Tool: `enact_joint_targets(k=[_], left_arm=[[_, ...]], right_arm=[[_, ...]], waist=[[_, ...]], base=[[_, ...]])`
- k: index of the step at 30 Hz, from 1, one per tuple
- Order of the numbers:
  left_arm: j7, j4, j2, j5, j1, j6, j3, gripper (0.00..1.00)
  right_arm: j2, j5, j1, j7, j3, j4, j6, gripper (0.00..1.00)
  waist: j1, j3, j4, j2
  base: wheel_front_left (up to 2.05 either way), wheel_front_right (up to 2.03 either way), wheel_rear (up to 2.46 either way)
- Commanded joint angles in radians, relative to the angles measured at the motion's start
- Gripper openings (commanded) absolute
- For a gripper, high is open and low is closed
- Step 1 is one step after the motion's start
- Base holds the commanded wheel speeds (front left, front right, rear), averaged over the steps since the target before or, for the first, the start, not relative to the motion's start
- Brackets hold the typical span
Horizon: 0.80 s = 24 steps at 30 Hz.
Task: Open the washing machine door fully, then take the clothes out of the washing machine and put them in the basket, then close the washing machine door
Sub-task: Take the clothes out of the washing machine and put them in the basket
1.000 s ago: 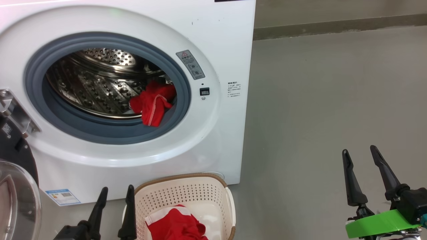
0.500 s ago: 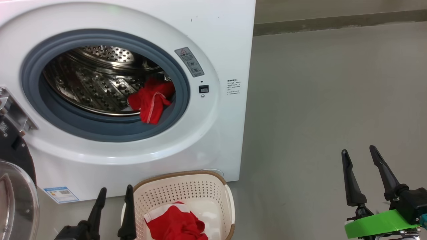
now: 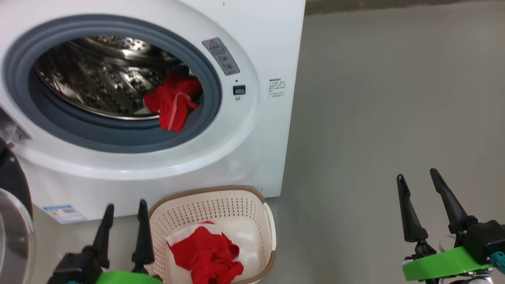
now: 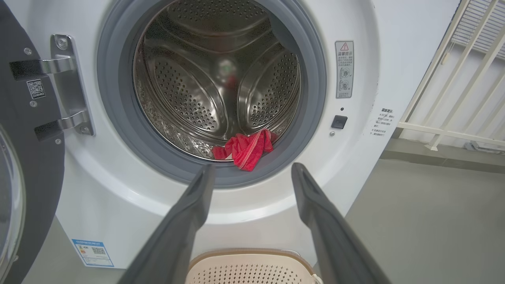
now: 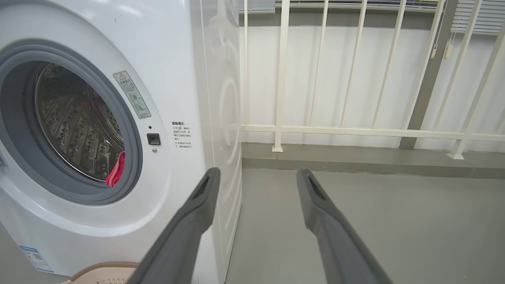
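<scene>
Lower left of head view: left gripper (image 3: pixel 125 206), two long dark tapered fingers spread wide, nothing between, base cut off by the bottom edge. Lower right: right gripper (image 3: pixel 417 175), same build, likewise spread and empty, over bare grey floor (image 3: pixel 375 118), well apart from everything else.

Just right of left gripper: basket (image 3: pixel 197 211), cream plastic, rounded rectangle, perforated walls, brown woven-look rim, near edge cropped. Inside it: crumpled red garment (image 3: pixel 205 252), soft fabric, white band at its upper left.

Far left edge: washing machine door (image 3: pixel 12 236), swung open, glossy black rim plus bulging clear glass, mostly out of frame.

Behind basket: washing machine (image 3: pixel 256 39), glossy white box, top cut off. Round opening ringed by grey-blue rubber gasket (image 3: pixel 118 136); steel drum (image 3: pixel 90 79) perforated and ribbed.

At lower right of drum mouth: second red garment (image 3: pixel 171 104), draped onto the gasket, white stitched edge showing; above and beyond left gripper, not touched. Left wrist view: dead ahead, above the gap between the fingertips, farther off. Right wrist view: just a red sliver at the gasket edge.

Small labels (image 3: pixel 276 88) on front panel unreadable. White metal railing (image 5: pixel 355 130) farthest back, right of the machine.
</scene>
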Motion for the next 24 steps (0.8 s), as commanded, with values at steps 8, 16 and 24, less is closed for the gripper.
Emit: enact_joint_targets(k=[8, 16, 24], left_arm=[[-0.008, -0.026, 0.01, -0.012, -0.153, -0.011, 0.048, 1.0], [-0.008, 0.044, 0.016, -0.03, -0.315, -0.035, 0.066, 1.0], [-0.008, 0.182, 0.044, -0.072, -0.535, -0.067, 0.101, 1.0]], right_arm=[[-0.012, -0.016, -0.082, -0.006, 0.035, -0.043, 0.004, 1.0], [-0.012, -0.019, -0.124, -0.006, 0.049, -0.052, 0.004, 1.0], [-0.012, -0.019, -0.176, -0.006, 0.059, -0.06, 0.004, 1.0]], waist=[[0.0, 0.128, 0.016, 0.0], [0.0, 0.219, 0.019, 0.0], [0.0, 0.335, 0.019, 0.0]], base=[[0.0, 0.0, 0.0], [0.0, 0.0, 0.0], [0.0, 0.0, 0.0]])
